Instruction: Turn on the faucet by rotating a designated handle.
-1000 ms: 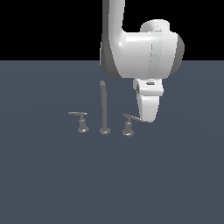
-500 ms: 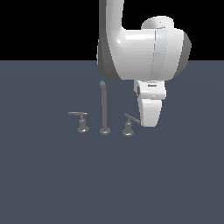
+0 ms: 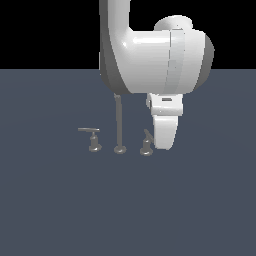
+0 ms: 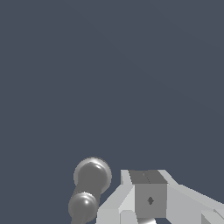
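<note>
One arm (image 3: 150, 55), one gripper (image 4: 146, 197). One faucet (image 3: 119, 135), three pieces: one spout (image 3: 119, 125), two handles, designated handle (image 3: 146, 144) and twin handle (image 3: 92, 137). One grey floor (image 3: 128, 210).

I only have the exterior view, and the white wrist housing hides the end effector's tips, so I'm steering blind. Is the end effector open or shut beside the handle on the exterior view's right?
Observer: In the wrist view the end effector is shut. Its two dark pads meet with nothing between them.
Operator: So the handle isn't gripped?
Observer: No. The designated handle lies beside the fingers, outside them rather than between them.
Operator: Any contact?
Observer: At the fingertips a dark gap shows between the nearer finger and the handle's round base. Nearer the lever's end I cannot tell.
</note>
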Available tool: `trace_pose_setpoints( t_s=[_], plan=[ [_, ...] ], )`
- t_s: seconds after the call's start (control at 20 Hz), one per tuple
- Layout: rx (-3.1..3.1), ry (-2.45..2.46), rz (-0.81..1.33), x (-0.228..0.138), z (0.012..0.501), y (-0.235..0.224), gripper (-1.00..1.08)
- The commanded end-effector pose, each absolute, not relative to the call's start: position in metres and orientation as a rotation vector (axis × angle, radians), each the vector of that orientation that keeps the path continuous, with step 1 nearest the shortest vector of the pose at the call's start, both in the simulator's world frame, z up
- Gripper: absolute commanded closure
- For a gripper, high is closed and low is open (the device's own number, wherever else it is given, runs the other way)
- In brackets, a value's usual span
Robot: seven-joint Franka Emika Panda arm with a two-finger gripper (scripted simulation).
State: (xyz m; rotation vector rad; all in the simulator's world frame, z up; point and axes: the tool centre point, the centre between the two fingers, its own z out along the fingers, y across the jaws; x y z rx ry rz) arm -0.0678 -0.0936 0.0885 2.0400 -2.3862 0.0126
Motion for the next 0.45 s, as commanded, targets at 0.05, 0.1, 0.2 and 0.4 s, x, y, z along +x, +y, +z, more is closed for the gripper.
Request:
trace_pose_setpoints(
  t_s=[0.05,0.1,0.2,0.4],
  plan=[
    [2.058,-2.372,0.008,-0.064,0.089,-0.074,1.08],
    [2.063,-2.368,0.007,-0.062,0.089,-0.067,1.08],
    [2.074,-2.359,0.005,-0.059,0.089,-0.053,1.08],
    [2.089,-2.346,0.001,-0.055,0.089,-0.032,1.08]
  ],
)
